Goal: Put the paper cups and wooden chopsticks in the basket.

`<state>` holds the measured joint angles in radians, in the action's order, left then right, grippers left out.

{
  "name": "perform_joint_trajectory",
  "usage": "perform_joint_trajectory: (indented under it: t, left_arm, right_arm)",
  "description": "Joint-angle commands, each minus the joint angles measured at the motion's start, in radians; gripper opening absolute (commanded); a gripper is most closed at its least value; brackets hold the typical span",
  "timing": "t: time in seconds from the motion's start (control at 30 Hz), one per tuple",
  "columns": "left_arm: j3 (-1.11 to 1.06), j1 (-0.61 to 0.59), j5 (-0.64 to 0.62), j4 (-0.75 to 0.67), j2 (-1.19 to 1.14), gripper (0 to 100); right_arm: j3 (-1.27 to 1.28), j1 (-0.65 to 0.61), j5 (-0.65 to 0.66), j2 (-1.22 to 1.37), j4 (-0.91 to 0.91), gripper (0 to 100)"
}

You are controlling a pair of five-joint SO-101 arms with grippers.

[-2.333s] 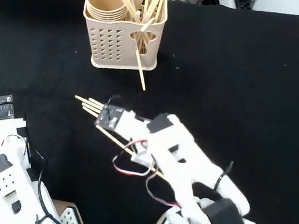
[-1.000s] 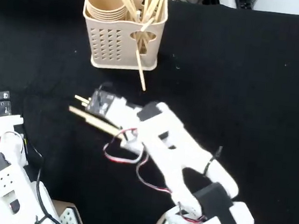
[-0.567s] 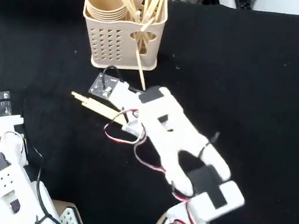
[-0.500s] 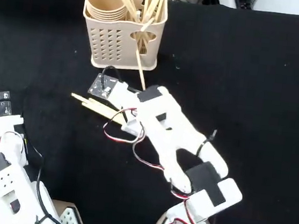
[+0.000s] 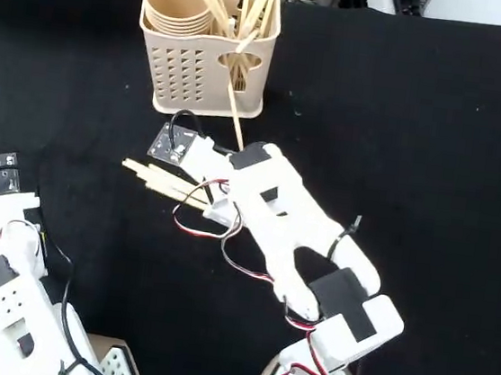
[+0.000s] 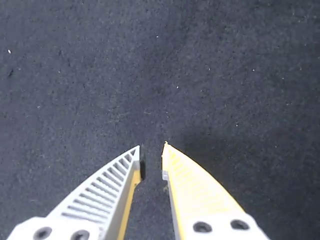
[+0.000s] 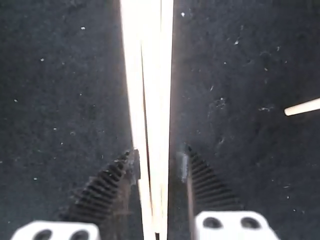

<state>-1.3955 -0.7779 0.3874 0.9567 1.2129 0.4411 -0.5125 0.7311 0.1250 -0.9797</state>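
while the right gripper straddles a bundle of wooden chopsticks low over the black cloth just in front of the basket, which holds stacked paper cups and more sticks, i log the left gripper nearly pressed together over cloth, well apart.
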Motion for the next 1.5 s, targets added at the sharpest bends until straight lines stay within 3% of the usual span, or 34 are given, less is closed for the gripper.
perform_joint_trajectory:
  t: [0.0, 0.3, 0.43, 0.7, 1.13, 1.47]
  left_arm:
    - [0.044, -0.001, -0.002, -0.008, 0.012, 9]
    - [0.042, -0.001, -0.002, -0.008, 0.012, 9]
    - [0.042, -0.001, -0.002, -0.008, 0.012, 9]
    - [0.045, -0.001, -0.002, -0.008, 0.012, 9]
    - [0.045, 0.001, -0.002, -0.008, 0.012, 9]
    - [0.044, 0.001, -0.002, -0.008, 0.012, 9]
  right_arm:
    - [-0.039, -0.003, 0.012, 0.007, 0.014, 16.2]
    - [-0.068, -0.003, 0.008, 0.142, 0.044, 15.7]
    - [-0.073, -0.006, 0.006, 0.143, 0.046, 1.0]
    - [-0.081, -0.014, 0.005, 0.133, 0.037, 1.1]
    - [0.096, -0.015, 0.006, -0.361, 0.002, 1.1]
    - [0.220, -0.014, 0.009, -0.375, 0.018, 1.1]
